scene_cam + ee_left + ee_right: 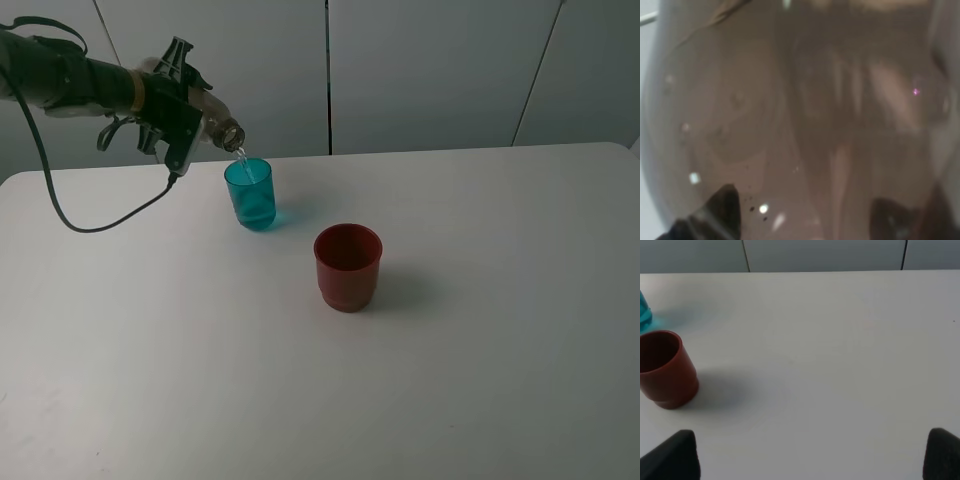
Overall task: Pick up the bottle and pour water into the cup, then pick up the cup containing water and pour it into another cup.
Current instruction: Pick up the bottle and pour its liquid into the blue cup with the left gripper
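Note:
My left gripper (pixel 180 122) is shut on the smoky grey-brown bottle (pixel 220 130), which lies tipped almost flat with its open neck just over the rim of the teal cup (pixel 249 195). A thin stream of water (pixel 240 157) runs from the neck into that cup, which holds some water. In the left wrist view the bottle (pixel 800 120) fills the frame. The dark red cup (pixel 348 266) stands upright in front and to the right of the teal one. In the right wrist view the red cup (pixel 665 369) and a sliver of the teal cup (pixel 644 315) show far from my open right gripper (pixel 807 452).
The white table (pixel 450 380) spreads wide around both cups. A black cable (pixel 90 225) hangs from the left arm down toward the table's back left. Grey wall panels stand behind the table's far edge.

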